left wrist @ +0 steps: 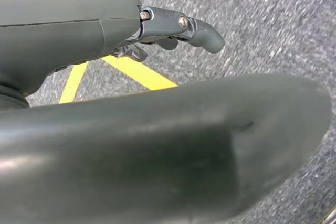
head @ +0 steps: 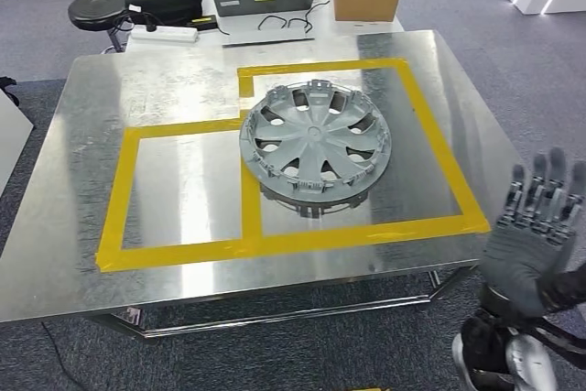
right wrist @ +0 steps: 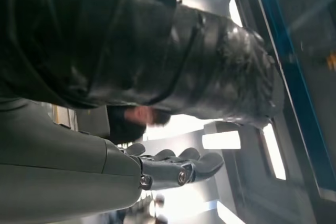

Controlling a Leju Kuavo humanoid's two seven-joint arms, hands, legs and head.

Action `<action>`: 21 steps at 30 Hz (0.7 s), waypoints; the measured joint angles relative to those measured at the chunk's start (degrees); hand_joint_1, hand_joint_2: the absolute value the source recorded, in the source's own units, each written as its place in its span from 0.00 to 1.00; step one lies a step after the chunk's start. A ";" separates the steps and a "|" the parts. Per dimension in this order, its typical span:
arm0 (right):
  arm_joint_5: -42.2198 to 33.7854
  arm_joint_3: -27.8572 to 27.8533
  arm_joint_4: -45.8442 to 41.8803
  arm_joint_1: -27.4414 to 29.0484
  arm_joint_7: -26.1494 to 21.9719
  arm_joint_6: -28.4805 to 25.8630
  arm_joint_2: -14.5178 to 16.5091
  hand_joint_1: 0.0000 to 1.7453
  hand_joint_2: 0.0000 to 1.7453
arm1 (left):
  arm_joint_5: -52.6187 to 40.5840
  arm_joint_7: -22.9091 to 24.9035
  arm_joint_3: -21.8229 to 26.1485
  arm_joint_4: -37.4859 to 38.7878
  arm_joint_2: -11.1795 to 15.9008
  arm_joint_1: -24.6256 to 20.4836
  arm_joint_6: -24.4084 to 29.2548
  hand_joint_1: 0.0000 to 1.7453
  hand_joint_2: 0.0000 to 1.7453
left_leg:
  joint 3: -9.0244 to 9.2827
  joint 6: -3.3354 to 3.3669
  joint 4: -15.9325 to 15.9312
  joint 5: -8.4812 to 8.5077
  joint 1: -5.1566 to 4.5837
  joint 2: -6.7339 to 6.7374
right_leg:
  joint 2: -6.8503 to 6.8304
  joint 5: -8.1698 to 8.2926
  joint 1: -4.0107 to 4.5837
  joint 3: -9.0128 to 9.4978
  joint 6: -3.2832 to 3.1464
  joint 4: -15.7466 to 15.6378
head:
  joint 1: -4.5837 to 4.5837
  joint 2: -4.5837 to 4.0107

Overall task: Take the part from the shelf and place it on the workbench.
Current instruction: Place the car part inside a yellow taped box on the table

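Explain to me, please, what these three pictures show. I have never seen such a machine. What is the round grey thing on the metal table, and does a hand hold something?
This is a humanoid robot with two arms and many-fingered hands. The wide picture comes from a camera high on its body, looking down at a metal workbench marked with yellow tape. On it lies a grey wheel cover, a car part, resting partly across the tape. The right hand is raised beside the table, fingers spread, holding nothing. The other two pictures come from cameras at the wrists and are turned. The left wrist picture shows the left hand above grey carpet, empty too. The right wrist picture looks upward at ceiling lights past a person in dark clothing.
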 joint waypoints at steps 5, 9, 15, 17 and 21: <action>-6.69 -17.02 -1.00 4.98 3.06 3.18 3.50 0.00 0.00 | -0.44 -0.63 -0.01 0.00 0.38 0.12 -0.09 0.00 0.00 | 0.11 0.07 -0.01 -0.11 -0.04 0.00 | 0.01 -0.11 -0.04 0.08 0.05 -0.01 | -0.01 -0.02; -10.53 -35.74 3.80 4.06 13.73 6.38 7.81 0.00 0.00 | -2.24 0.02 -0.07 0.00 0.46 0.11 -0.22 0.00 0.00 | 0.15 0.06 -0.01 -0.14 -0.04 0.00 | -0.02 -0.15 -0.05 0.16 0.05 -0.02 | 0.01 0.00; -6.41 -61.22 19.89 -0.68 22.67 9.24 12.89 0.00 0.00 | -3.32 2.44 -0.15 0.00 0.51 0.05 1.49 0.00 0.00 | 0.40 0.98 0.41 -0.74 -0.41 -0.01 | -0.04 -0.24 -0.37 0.66 0.71 -0.48 | -0.07 0.00; -2.80 -66.99 25.90 -1.87 21.63 8.28 14.51 0.00 0.00 | -3.25 2.78 -0.14 0.00 0.32 0.01 1.93 0.00 0.00 | 1.27 1.49 -0.60 -0.56 -0.25 0.01 | -0.06 -0.34 -0.38 1.42 1.00 -0.84 | -0.11 0.00; 6.11 -74.20 35.83 -3.22 19.48 4.96 16.71 0.00 0.00 | -2.86 3.16 -0.08 0.00 -0.31 -0.32 2.19 0.00 0.00 | 3.41 2.15 -3.44 0.38 0.22 0.25 | 0.25 -4.79 -0.54 -1.53 1.60 6.36 | 0.54 -0.02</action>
